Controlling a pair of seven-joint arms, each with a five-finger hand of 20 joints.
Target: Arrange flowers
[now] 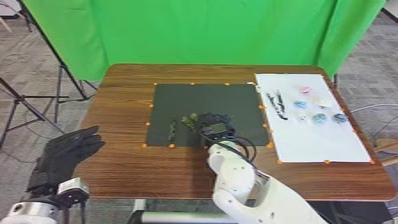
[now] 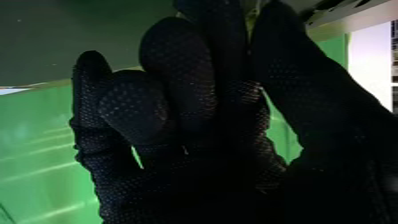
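Note:
My right hand (image 1: 216,127) is over the lower middle of the dark mat (image 1: 209,97) in the head view. A green leafy sprig (image 1: 189,121) is beside its fingers, and a thin green stem (image 1: 172,131) lies farther left. In the right wrist view, a sliver of the green sprig (image 2: 252,19) is pinched between the thumb and a finger of my right hand (image 2: 222,165). My left hand (image 1: 67,152) stays at the table's left edge, fingers straight. On the white sheet (image 1: 302,142) are dark stems (image 1: 279,104), a pink flower (image 1: 306,90) and several blue and white flowers (image 1: 319,118).
Orange markers line the edges of the mat and the sheet. The brown table (image 1: 120,117) stands before a green backdrop (image 1: 213,32). Black tripod legs (image 1: 60,82) rise beyond the table's left side.

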